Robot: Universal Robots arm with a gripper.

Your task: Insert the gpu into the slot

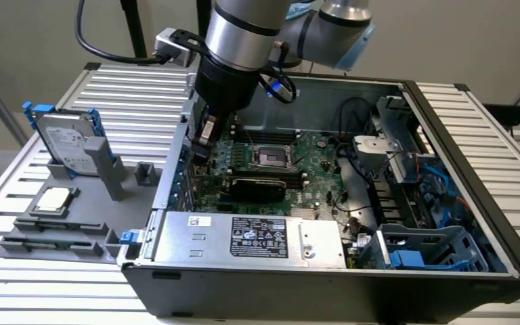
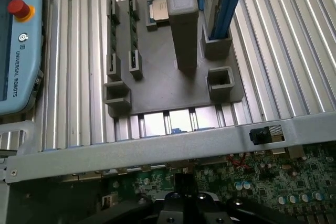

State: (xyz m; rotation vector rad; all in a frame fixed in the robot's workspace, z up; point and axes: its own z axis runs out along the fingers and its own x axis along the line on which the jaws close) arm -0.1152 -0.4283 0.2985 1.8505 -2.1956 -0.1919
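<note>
Gripper (image 1: 208,135): low inside the case's left wall, over the motherboard (image 1: 319,159); fingers shut; gpu (image 1: 258,185) lies flat mid-board; we judge snagging nearby cables likeliest.

The arm comes in from above, its silver forearm and black wrist angled down over the far left corner of the open computer case (image 1: 477,223), as the exterior view has it. The gripper (image 1: 208,132) hangs low inside the case wall, just above the green motherboard (image 1: 319,166). From the wrist, its black body sits right over that board.
</note>
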